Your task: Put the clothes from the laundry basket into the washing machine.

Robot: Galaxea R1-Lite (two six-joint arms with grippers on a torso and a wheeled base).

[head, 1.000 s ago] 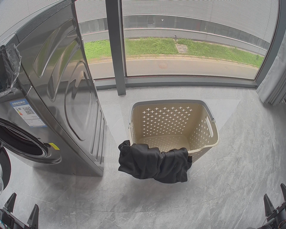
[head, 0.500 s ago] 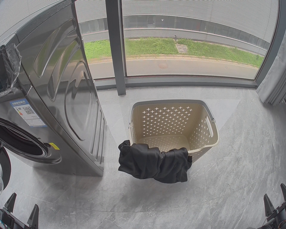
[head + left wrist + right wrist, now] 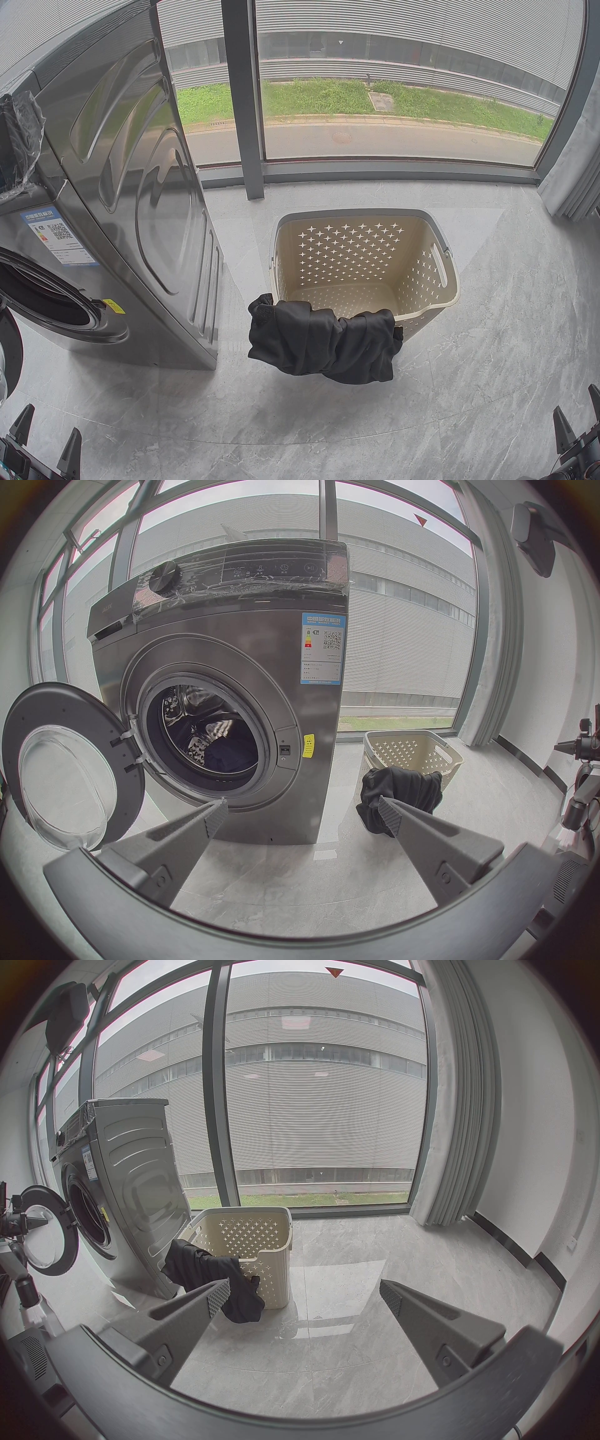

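Note:
A beige laundry basket [image 3: 437, 262] stands on the floor by the window. A black garment [image 3: 322, 340] hangs over its near rim, seen also as the garment [image 3: 397, 789] and the garment [image 3: 206, 1272]. The grey washing machine [image 3: 125, 187] stands at the left, its round door [image 3: 62, 767] swung open and dark cloth lying in the drum [image 3: 209, 739]. My left gripper [image 3: 300, 808] is open and empty, low at the near left, pointing between machine and basket. My right gripper [image 3: 303, 1291] is open and empty, low at the near right, well short of the basket [image 3: 250, 1241].
Grey marble floor [image 3: 487, 350] lies open around the basket. A window frame post [image 3: 240, 94] and glass run behind it. A grey curtain [image 3: 575, 169] hangs at the far right. The open door juts out beside the left arm.

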